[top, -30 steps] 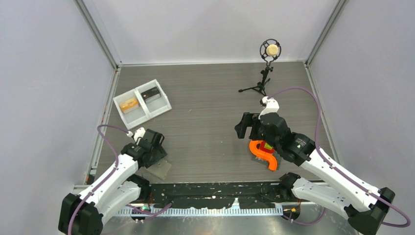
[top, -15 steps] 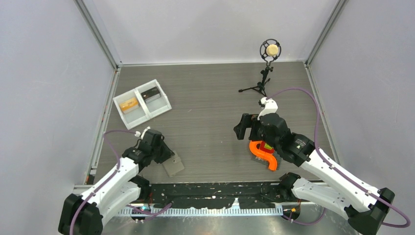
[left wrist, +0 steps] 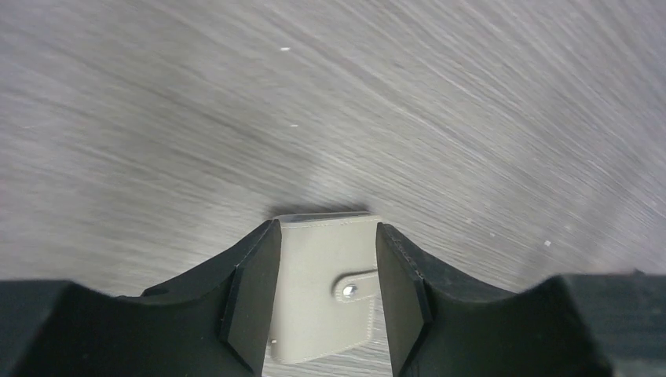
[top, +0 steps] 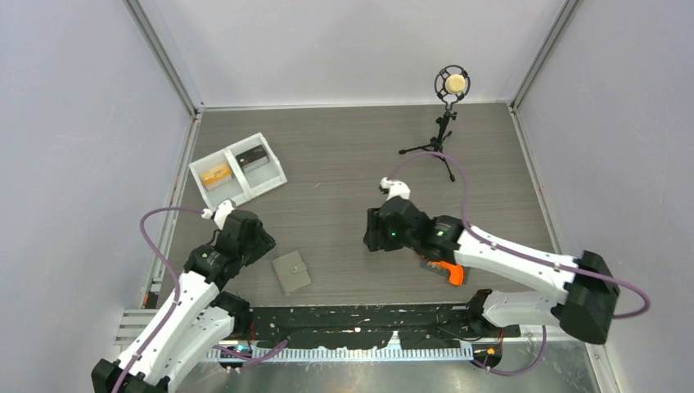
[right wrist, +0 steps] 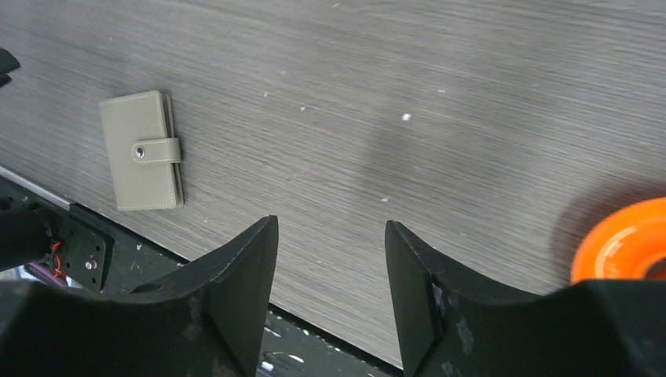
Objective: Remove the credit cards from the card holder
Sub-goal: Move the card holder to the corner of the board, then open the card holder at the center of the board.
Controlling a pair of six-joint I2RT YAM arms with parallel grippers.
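The card holder (top: 291, 273) lies shut and flat near the table's front edge, a grey wallet with its snap strap fastened. It also shows in the left wrist view (left wrist: 326, 290) and the right wrist view (right wrist: 141, 161). My left gripper (top: 260, 247) (left wrist: 326, 228) hovers just left of it and above it, open, holding nothing. My right gripper (top: 371, 233) (right wrist: 330, 222) hangs open over bare table, right of the wallet. Two small boxes lie in the white tray (top: 272, 168): an orange one (top: 216, 173) and a dark one (top: 254, 157).
An orange curved object (top: 446, 271) (right wrist: 628, 243) sits under my right forearm near the front edge. A microphone on a small tripod (top: 451, 84) stands at the back right. Grey walls enclose the table on three sides.
My left gripper slid the card holder to the right, let it go and drew back. My right arm swung left toward the table's middle, and its jaws narrowed.
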